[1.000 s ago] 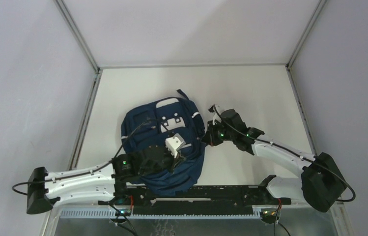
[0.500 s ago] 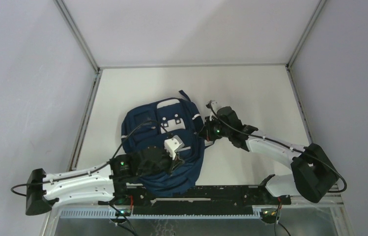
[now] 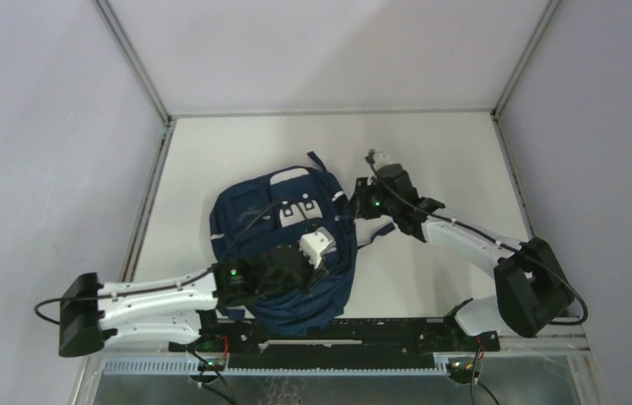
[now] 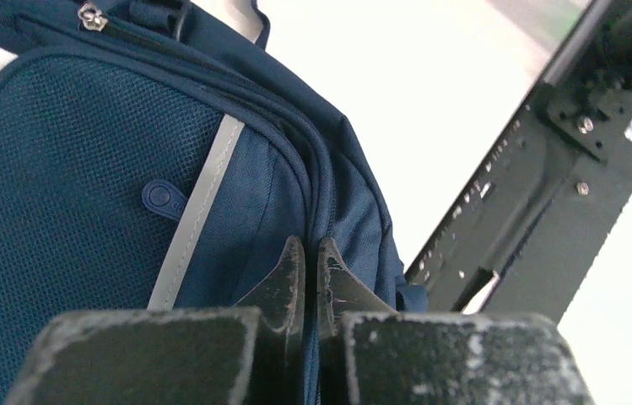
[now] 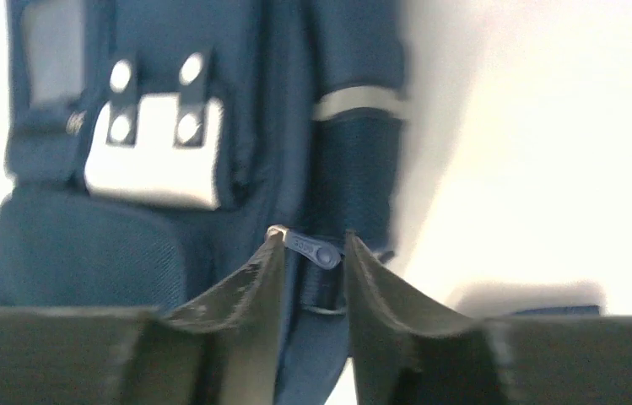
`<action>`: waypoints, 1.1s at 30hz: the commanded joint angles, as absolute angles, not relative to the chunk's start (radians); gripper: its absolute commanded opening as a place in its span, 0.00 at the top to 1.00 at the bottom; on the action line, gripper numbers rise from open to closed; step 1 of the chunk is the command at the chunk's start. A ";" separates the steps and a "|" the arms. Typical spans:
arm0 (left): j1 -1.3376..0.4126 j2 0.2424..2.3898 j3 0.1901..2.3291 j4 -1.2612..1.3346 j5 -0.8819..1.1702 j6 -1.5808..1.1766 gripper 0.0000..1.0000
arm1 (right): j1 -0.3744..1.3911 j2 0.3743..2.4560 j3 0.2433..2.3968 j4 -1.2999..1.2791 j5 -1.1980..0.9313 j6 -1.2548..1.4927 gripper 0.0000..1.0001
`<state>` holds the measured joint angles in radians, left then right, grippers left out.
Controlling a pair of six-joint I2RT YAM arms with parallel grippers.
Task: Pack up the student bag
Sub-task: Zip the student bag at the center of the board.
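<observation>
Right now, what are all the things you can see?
student bag: one, navy with white patches, lying mid-table
zipper pull: at least one, blue, between the fingers of the right gripper
table: one, white, under everything
rail: one, black, along the near edge
arms: two, white and black, left arm over the bag, right arm at its right side
left gripper: one, dark, shut at the bag's seam
right gripper: one, dark, open around the zipper pull

Right pincer [image 5: 313, 238] parted (slightly), slid farther along student bag [image 3: 245, 211].
</observation>
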<state>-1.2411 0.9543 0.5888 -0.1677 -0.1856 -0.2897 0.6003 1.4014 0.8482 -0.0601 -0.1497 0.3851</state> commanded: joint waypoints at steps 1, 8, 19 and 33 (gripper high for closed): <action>-1.175 1.101 0.768 -0.047 -0.272 -0.267 1.00 | 0.478 1.294 0.877 -0.129 -0.001 0.427 0.44; -0.951 1.403 1.046 0.020 0.125 -0.331 0.54 | 0.324 0.953 0.793 -0.374 0.116 0.490 0.29; -0.831 1.063 0.907 -0.226 -0.204 -0.577 0.42 | 0.699 0.747 0.772 -0.370 0.185 0.566 0.34; -0.712 0.659 0.511 -0.517 -0.299 -0.901 0.39 | 1.166 1.211 0.730 -0.093 0.265 0.619 0.43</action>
<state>-0.7181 0.6991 0.5468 -0.4950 -0.2691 -0.8173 1.1847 1.1667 0.7555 -0.1978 0.2535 0.5720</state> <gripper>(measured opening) 0.596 0.587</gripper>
